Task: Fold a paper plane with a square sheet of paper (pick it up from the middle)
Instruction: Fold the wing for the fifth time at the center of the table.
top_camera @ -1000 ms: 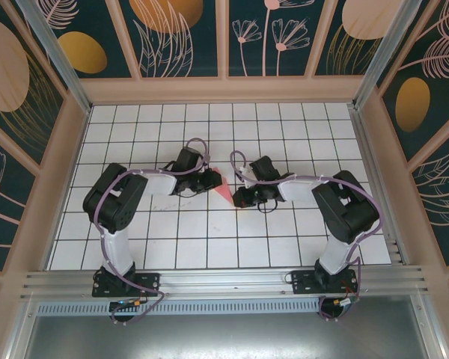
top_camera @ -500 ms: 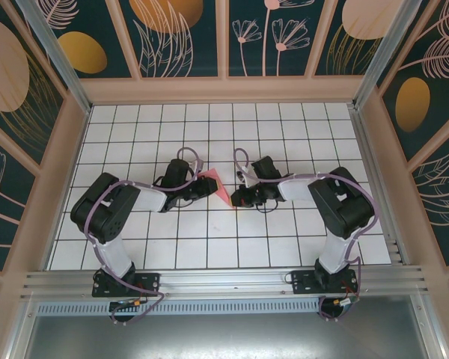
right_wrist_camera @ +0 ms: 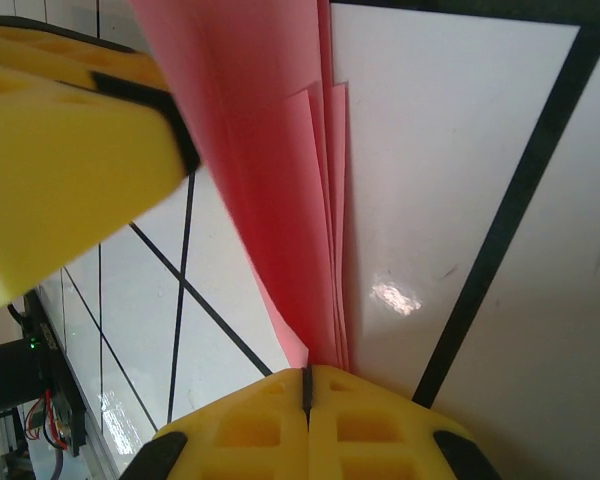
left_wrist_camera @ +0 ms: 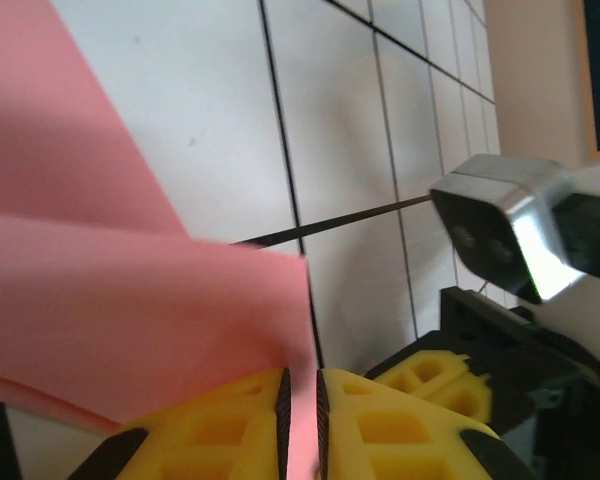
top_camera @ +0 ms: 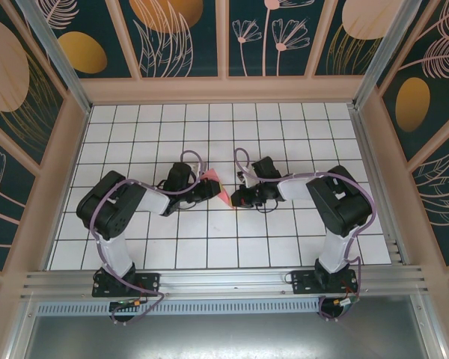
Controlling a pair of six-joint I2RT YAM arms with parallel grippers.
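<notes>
The left end effector [left_wrist_camera: 300, 388] is still closing on the pink paper [left_wrist_camera: 130, 300], with a thin edge of it in the narrow slit between its yellow fingers [left_wrist_camera: 220, 430]. The right end effector [right_wrist_camera: 306, 385] is closed tight on the same paper, where several folded layers fan away from its tips. The paper spans the short gap between the two, near the middle of the white tiled counter [top_camera: 284, 127]. Whether it touches the tiles I cannot tell.

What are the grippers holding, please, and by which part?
Only the right gripper pinches the folded salmon-pink paper sheet, by the layered end; the left gripper is still closing on an edge.
</notes>
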